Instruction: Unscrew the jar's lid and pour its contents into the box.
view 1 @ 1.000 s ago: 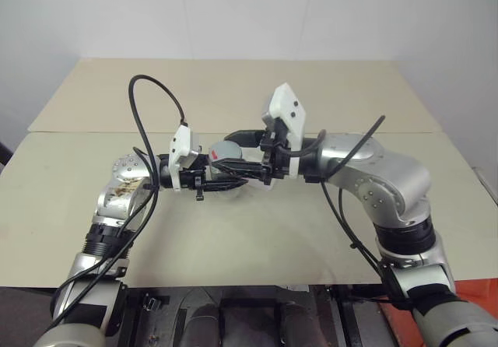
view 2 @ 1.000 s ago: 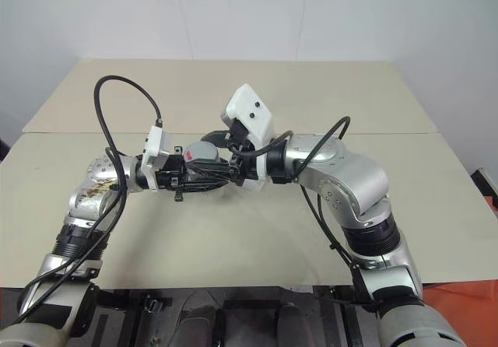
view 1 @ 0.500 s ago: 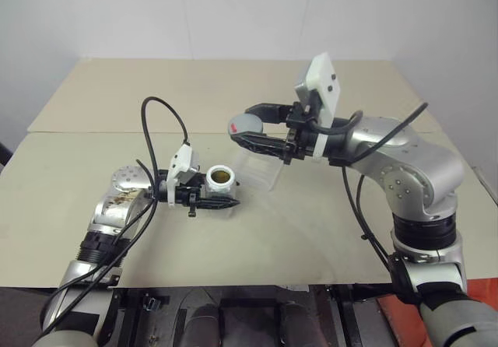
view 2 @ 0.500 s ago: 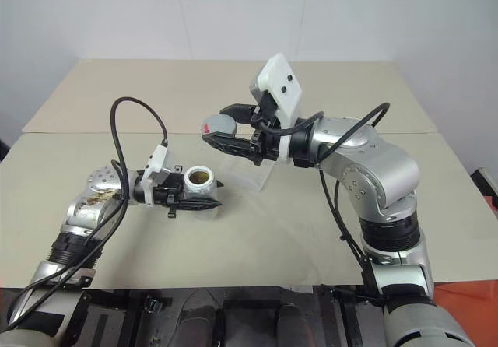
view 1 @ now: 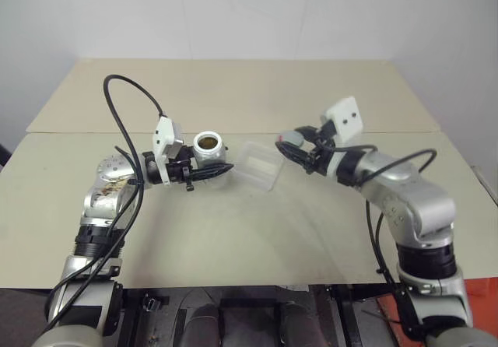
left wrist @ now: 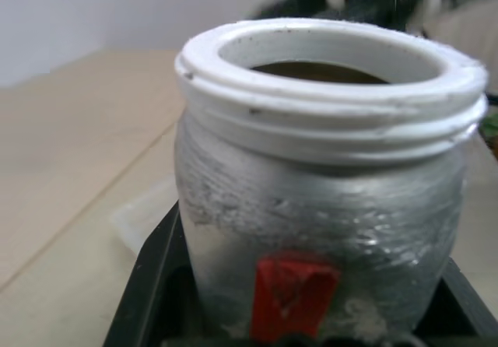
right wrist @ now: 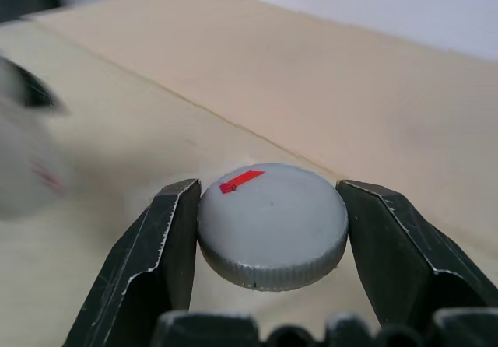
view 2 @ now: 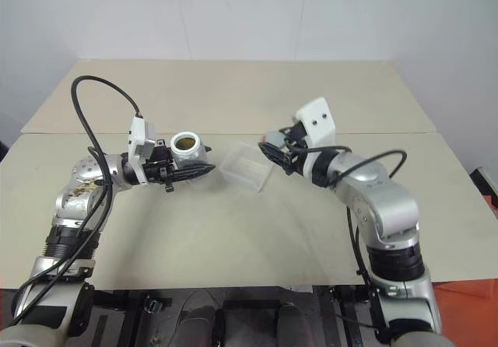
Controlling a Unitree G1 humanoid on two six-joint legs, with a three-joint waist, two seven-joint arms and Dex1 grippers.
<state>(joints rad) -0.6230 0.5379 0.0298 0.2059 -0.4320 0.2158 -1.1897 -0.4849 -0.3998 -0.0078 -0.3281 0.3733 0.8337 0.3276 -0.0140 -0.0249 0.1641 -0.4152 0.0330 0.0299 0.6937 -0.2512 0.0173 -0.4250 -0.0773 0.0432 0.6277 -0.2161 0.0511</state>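
The jar (view 1: pixel 208 149) is held upright above the table (view 1: pixel 233 230) by the left gripper (view 1: pixel 210 171), whose black fingers are clamped around its lower body, just to the left of the box (view 1: pixel 261 163). Its lid (right wrist: pixel 272 224) has been taken off, so the white threaded mouth stands open, and something brownish, the contents (view 1: pixel 207 140), is seen inside near the rim; how much lies there cannot be told. A red mark is carried on the jar's silvery side.

The box, taken as the landmark, is a clear shallow tray resting on the table between the two grippers; nothing can be made out in it.

To the right of the box, and apart from it, the lid is gripped flat between the two fingers of the right gripper (view 1: pixel 291 146). It is grey, ribbed at its edge, with a small red mark on top.

The table is made of two pale beige boards joined at a seam that runs behind the box, and a plain white wall (view 1: pixel 249 12) rises beyond it.

One jar, one lid and one box are counted.
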